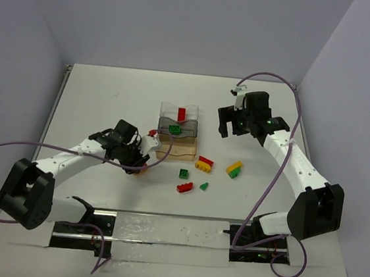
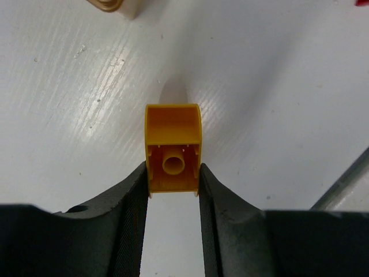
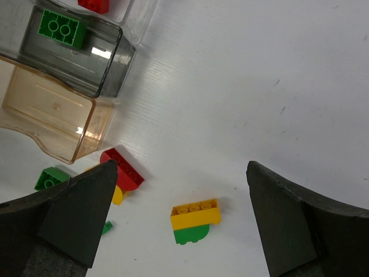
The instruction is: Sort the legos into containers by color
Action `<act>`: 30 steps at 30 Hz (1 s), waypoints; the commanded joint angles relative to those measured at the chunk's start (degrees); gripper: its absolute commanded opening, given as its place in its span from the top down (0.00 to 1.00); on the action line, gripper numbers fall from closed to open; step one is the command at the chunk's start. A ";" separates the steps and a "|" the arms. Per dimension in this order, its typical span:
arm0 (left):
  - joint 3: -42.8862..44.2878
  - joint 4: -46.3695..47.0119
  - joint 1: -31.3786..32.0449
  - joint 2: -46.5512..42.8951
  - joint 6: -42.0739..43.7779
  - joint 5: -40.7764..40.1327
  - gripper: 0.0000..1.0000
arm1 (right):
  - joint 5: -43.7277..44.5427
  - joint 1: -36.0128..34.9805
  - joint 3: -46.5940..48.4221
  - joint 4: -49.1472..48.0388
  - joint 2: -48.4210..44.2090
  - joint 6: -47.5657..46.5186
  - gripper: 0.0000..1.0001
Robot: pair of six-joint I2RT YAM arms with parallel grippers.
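One yellow brick point(image 2: 173, 138) is being squeezed between the fingers point(image 2: 131, 202) of the left gripper point(image 2: 173, 176), and the amber tray point(image 3: 49, 107) is sitting just ahead of it, a bit to its right, while the right gripper point(image 3: 180, 173) is hanging wide open farther away.

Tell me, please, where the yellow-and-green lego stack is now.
In the top view, the yellow-and-green stack lies on the table, on the right arm's side, just right of the red-and-yellow stack.
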State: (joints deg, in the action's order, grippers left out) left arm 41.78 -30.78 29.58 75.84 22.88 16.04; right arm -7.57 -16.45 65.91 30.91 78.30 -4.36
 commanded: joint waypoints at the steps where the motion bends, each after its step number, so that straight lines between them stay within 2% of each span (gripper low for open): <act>1: 4.27 -9.15 0.29 -7.17 7.32 10.78 1.00 | 0.28 0.45 0.80 -0.07 -1.50 -0.12 0.00; 4: 9.79 -14.29 0.29 -10.25 8.54 16.23 0.99 | 0.08 0.45 0.70 -0.26 -1.84 0.06 0.00; 6: 11.75 -11.33 0.29 -9.48 4.43 16.28 0.99 | -0.25 0.45 0.30 -0.75 -1.78 0.14 0.00; 11: 15.91 -2.80 0.21 -2.55 -5.63 9.63 0.98 | -0.21 0.45 1.19 -0.02 -0.70 0.41 0.00; 16: 18.77 2.83 0.47 3.25 -10.39 9.39 0.94 | -0.43 0.39 1.06 -0.33 -0.87 0.11 0.00; 21: 21.73 7.33 0.56 7.84 -11.64 3.85 0.90 | -1.39 0.44 0.71 -0.32 -0.96 -0.12 0.00; 27: 23.21 6.80 0.75 11.82 -10.73 2.82 0.89 | -1.23 0.45 0.51 -0.17 -1.49 -0.47 0.00; 30: 23.08 7.57 0.91 12.66 -10.31 2.33 0.82 | -1.57 0.44 0.01 -0.42 -1.40 -0.49 0.00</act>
State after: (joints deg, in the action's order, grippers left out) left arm 62.92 -26.17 29.94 87.85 12.67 19.59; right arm -8.49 -16.45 65.91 30.94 78.30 -4.36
